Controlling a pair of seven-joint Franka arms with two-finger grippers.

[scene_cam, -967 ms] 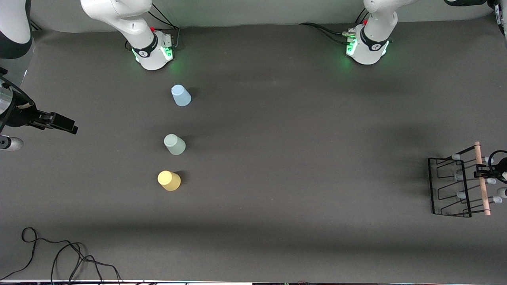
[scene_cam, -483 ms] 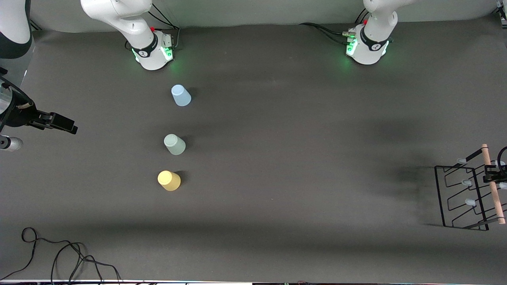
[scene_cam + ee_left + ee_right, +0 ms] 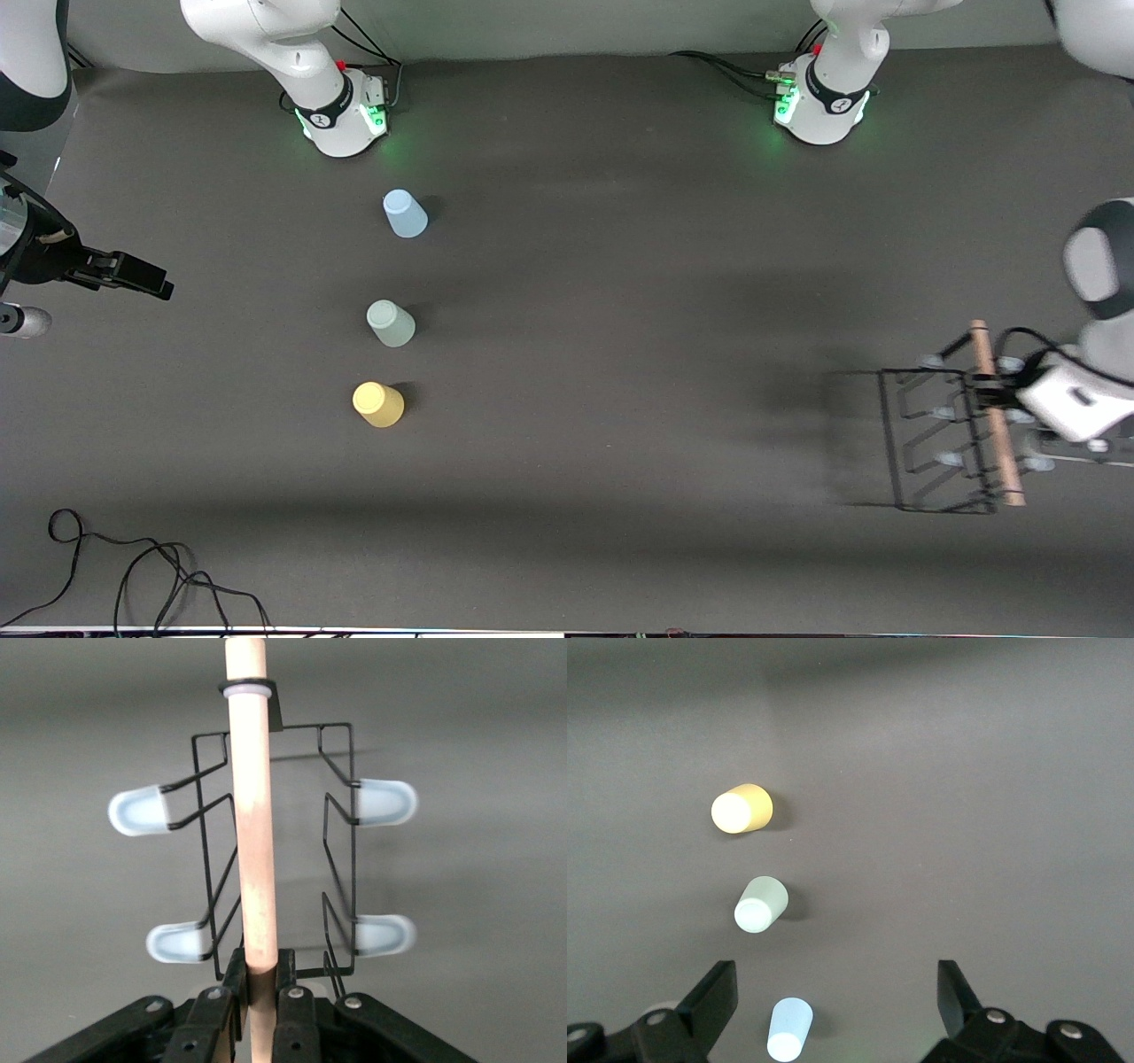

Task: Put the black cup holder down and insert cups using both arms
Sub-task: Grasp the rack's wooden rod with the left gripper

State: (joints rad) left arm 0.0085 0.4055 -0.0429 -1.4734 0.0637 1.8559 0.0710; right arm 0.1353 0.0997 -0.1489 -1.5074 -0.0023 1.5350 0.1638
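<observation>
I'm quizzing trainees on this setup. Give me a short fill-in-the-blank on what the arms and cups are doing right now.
1. The left end effector is shut on the rack's wooden ____.
2. The right end effector is ____ and holds nothing.
3. Of the three cups, the ____ one is nearest the front camera.

Missing words: handle; open; yellow

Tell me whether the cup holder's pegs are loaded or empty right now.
Empty. The black cup holder carries no cup on any visible peg, and the blue cup, grey-green cup and yellow cup sit on the table.
</observation>
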